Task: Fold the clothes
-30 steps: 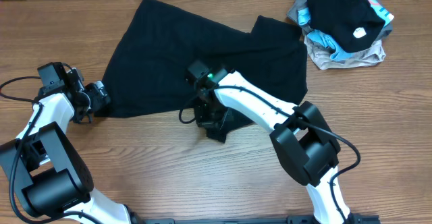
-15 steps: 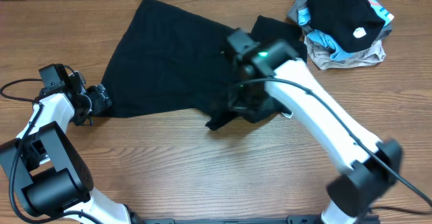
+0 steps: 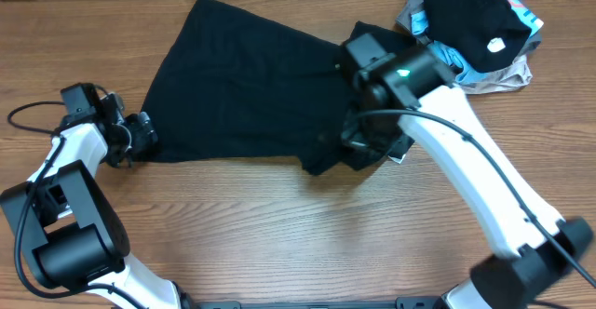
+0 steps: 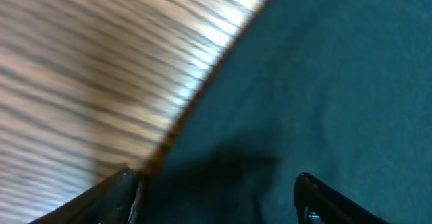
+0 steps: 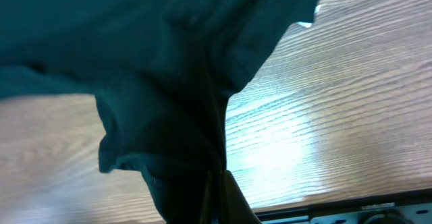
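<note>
The black garment (image 3: pixel 251 90) lies spread across the table's middle, wrinkled, with its lower right part gathered up. My right gripper (image 3: pixel 358 141) is shut on that bunch of black fabric (image 5: pixel 182 116) and holds it lifted above the wood; the jaw tips show at the bottom of the wrist view. A small white tag (image 3: pixel 398 157) shows at the garment's right edge. My left gripper (image 3: pixel 142 140) is open at the garment's lower left corner, its fingers (image 4: pixel 317 197) standing apart over the black fabric (image 4: pixel 324 82) at the cloth's edge.
A pile of other clothes (image 3: pixel 475 34), beige, light blue, grey and black, sits at the back right corner. Bare wooden table (image 3: pixel 233 225) runs along the front. A black cable (image 3: pixel 28 114) loops at the left arm.
My right gripper has carried the gathered lower part of the garment to the right and back, from the table's middle to the right side. The left gripper has barely moved.
</note>
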Controlling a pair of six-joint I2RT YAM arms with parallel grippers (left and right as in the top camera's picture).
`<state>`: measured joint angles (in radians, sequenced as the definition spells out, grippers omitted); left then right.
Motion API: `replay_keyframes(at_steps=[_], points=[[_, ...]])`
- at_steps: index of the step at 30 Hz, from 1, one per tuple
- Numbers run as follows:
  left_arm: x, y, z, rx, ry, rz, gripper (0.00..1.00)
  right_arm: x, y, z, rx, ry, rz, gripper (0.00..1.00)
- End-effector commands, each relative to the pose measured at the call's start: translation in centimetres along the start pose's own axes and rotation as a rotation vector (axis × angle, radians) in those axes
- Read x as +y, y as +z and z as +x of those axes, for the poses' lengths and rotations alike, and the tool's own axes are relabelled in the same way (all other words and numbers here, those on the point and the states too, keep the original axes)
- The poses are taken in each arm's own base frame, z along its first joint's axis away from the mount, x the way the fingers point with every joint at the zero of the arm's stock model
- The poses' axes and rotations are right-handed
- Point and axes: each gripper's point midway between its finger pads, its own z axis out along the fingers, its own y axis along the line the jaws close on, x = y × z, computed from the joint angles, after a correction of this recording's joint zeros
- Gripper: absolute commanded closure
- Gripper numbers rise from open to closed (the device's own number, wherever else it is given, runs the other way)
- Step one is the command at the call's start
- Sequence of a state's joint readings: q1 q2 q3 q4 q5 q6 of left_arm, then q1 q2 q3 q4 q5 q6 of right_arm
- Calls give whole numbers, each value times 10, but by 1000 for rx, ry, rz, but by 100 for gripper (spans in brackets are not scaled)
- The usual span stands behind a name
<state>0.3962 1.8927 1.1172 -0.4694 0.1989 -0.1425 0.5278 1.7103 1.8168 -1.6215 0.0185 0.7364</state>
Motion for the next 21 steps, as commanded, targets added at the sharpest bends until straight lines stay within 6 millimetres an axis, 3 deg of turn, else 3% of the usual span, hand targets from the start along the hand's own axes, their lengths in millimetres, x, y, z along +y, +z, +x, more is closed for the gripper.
replay_keyframes(at_steps=[1, 8, 12, 18, 21], points=[[-8, 29, 58, 207, -19, 60, 28, -23, -40, -10, -118, 111, -66, 96], [-5, 24, 77, 285, -17, 47, 44, -45, -57, -19, -167, 185, -95, 96], [-7, 22, 83, 310, -9, 64, 43, -43, -55, -22, -176, 181, -102, 96], [-56, 1, 97, 353, 137, 359, 41, -40, -57, -26, -192, 174, -117, 96], [-61, -5, 110, 394, 226, 353, 39, -39, -57, -27, -195, 174, -118, 96]])
